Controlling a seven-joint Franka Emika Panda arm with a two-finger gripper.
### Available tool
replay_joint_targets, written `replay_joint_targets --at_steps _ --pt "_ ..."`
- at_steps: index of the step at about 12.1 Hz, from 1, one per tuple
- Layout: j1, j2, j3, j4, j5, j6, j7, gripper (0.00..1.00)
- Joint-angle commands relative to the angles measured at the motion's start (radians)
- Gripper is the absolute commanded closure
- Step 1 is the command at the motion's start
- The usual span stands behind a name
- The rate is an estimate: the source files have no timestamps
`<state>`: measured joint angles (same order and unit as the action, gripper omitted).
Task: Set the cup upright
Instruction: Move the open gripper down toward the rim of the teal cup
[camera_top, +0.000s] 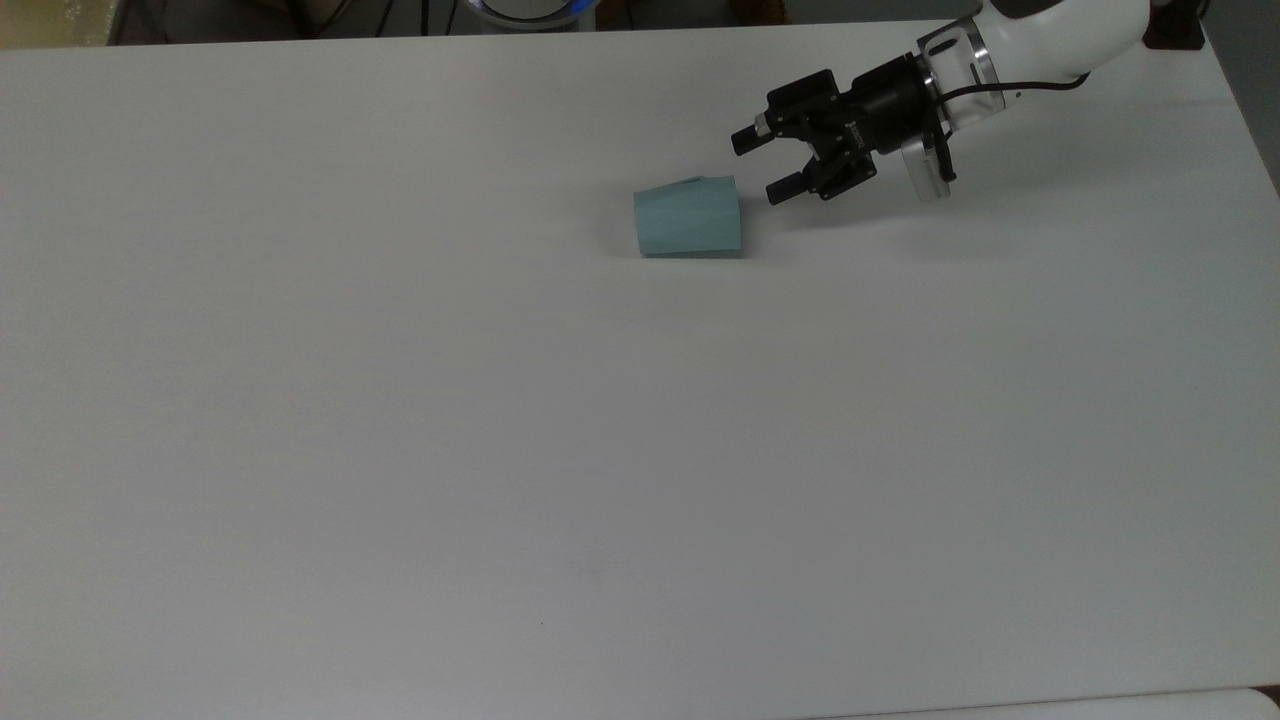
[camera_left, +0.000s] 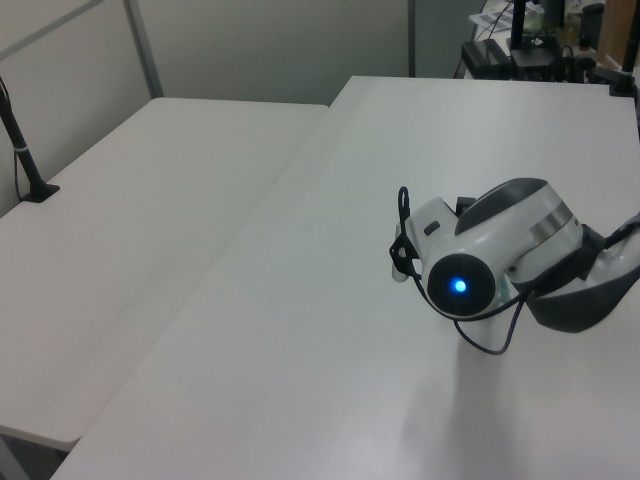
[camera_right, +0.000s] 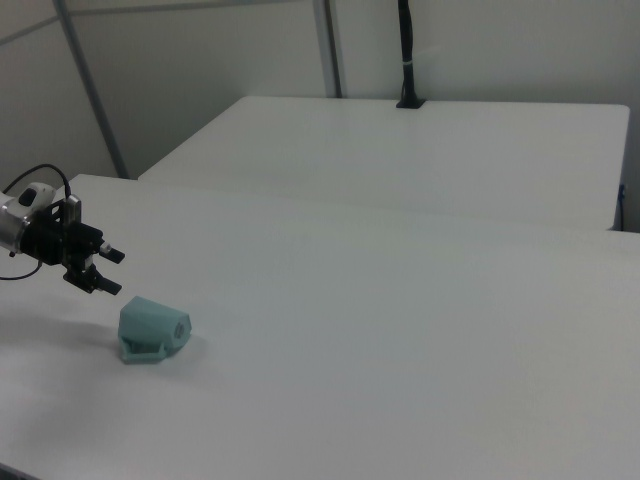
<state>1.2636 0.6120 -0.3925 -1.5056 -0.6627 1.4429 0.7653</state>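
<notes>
Your cup (camera_top: 688, 217) lies on its side on the white table (camera_top: 500, 420), toward the top view's upper middle, wider end facing the top view's right. Your gripper (camera_top: 757, 165) sits just beside that end, at the top view's right, not touching it. Fingers apart, nothing between them. In the right view the gripper (camera_right: 112, 272) hangs near the cup (camera_right: 150, 328), at the right view's left.

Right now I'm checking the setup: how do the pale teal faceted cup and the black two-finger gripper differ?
The pale teal faceted cup lies on its side on the white table; the black two-finger gripper hangs above it. The cup is pale, the gripper dark. They are apart, not touching.
</notes>
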Motion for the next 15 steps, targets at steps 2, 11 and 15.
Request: replay_joint_targets --at_steps 2,11,15 --pt "0.026 0.069 -0.009 0.001 -0.017 0.034 0.029 0.0" --pt "0.022 0.103 -0.017 -0.088 -0.015 0.036 0.055 0.01" --pt "0.019 0.104 -0.019 -0.093 -0.017 0.037 0.055 0.31"
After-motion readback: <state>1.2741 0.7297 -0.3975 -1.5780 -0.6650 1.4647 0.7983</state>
